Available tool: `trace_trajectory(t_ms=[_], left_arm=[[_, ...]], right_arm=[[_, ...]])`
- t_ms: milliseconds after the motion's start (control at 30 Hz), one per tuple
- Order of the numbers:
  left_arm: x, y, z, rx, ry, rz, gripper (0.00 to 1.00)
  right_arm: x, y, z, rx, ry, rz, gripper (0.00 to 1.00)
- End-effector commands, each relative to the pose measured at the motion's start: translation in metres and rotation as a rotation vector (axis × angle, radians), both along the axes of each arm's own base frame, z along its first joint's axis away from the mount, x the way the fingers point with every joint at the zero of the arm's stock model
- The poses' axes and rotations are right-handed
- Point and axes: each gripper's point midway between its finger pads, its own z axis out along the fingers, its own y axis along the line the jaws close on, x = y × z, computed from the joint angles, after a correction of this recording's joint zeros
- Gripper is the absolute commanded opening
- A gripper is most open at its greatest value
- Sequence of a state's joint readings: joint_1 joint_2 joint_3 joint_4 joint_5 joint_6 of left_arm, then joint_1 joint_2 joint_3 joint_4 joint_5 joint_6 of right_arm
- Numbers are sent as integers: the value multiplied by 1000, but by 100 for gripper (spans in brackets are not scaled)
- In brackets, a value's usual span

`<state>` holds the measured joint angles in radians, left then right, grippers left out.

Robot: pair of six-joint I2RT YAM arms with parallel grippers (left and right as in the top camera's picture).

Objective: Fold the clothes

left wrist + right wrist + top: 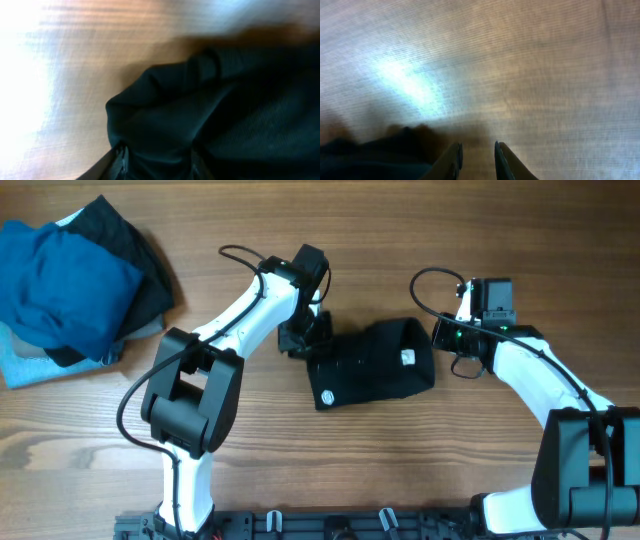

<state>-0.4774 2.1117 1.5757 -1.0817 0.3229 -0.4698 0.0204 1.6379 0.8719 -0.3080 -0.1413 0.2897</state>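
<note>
Your left hand (305,335) sits at the upper left edge of the clothes (370,365). In its wrist view the black fabric (225,110) bunches up between the two fingers (119,162), so it reads as clamped on that edge. Your right hand (442,338) is just off the garment's right end, low over the bare table (400,470). Its wrist view shows the fingers (454,157) a narrow gap apart with only wood grain between them and a sliver of the dark cloth (365,155) at the lower left, so it holds nothing.

The clothes lie near the middle of the table as a compact black bundle. A small round white logo (327,394) sits near the lower left corner and a small white tag (408,357) toward the right end. Well apart, at the far left of the table, a bright blue garment (60,290) rests on a heap with dark fabric (125,235) and a light blue cloth (30,365).
</note>
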Motion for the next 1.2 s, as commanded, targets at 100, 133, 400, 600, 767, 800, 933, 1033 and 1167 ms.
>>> trace_trajectory(t_ms=[100, 133, 400, 600, 767, 800, 933, 1033, 1167], left_arm=[[1, 26, 8, 73, 8, 40, 43], [13, 29, 17, 58, -32, 60, 43], [70, 29, 53, -55, -257, 107, 59], [49, -6, 36, -71, -235, -67, 61], [37, -19, 14, -55, -188, -108, 61], [35, -20, 8, -48, -174, -114, 61], [17, -22, -11, -13, -96, -138, 61], [4, -18, -17, 15, -38, -144, 61], [-11, -10, -15, 56, 43, -85, 60]], right_arm=[[-7, 21, 16, 87, 25, 109, 30], [-10, 26, 22, 117, 31, 123, 32], [-69, 49, 62, 275, 157, 120, 42], [-112, 71, 26, 306, 337, 152, 44], [-111, 75, -6, 299, 317, 129, 45], [-111, 71, -13, 287, 318, 101, 45], [-105, 59, -36, 220, 321, 43, 31], [-72, 43, -36, 127, 187, 16, 12], [-25, 27, -12, 115, 5, -20, 5]])
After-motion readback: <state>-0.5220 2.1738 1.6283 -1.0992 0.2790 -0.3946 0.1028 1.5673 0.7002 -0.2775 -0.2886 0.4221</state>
